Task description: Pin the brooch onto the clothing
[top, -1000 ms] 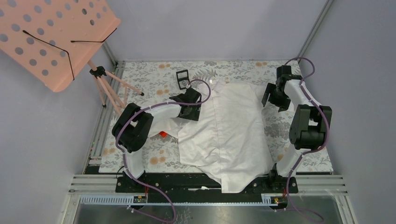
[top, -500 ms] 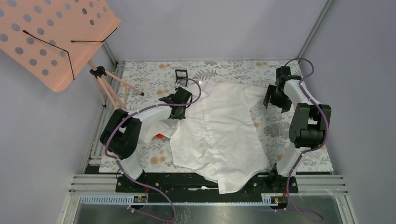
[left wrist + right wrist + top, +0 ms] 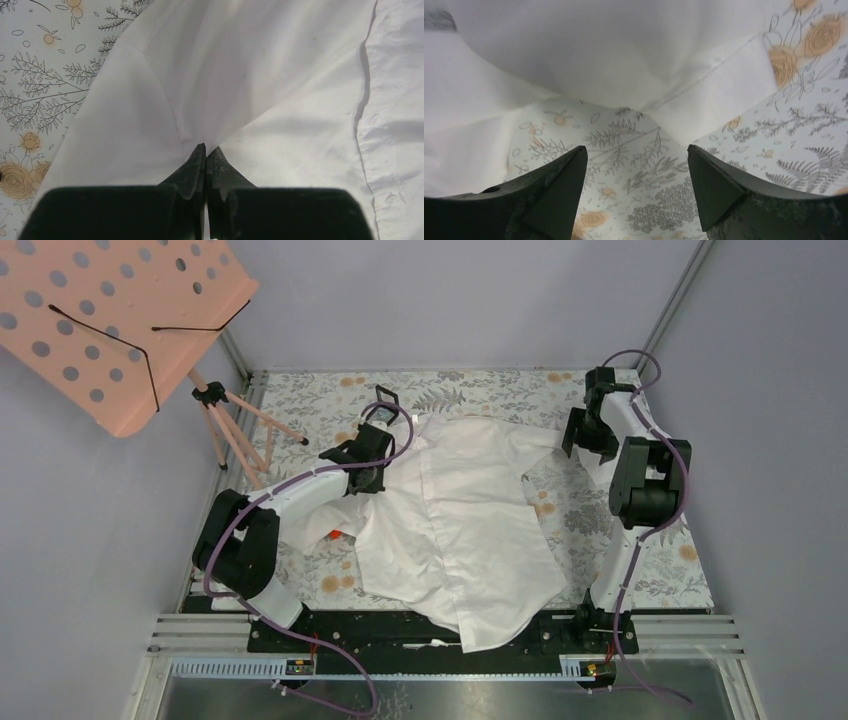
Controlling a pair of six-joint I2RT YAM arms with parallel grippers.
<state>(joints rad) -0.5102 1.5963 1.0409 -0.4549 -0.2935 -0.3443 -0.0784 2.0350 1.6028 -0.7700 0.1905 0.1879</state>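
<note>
The floral counter [image 3: 300,405] carries the clothing [image 3: 460,510], a creased white shirt lying front-up across the middle, its hem reaching over the near edge between your arms' bases. Your left fingers [image 3: 196,167] are pressed together on a fold of the shirt by its left-hand sleeve, while your right fingers [image 3: 556,182] stand wide apart over bare counter just beside the other sleeve, holding nothing. A small black square case [image 3: 384,403] lies just beyond the left wrist, and a red block [image 3: 337,536] peeks out at the shirt's left edge.
</note>
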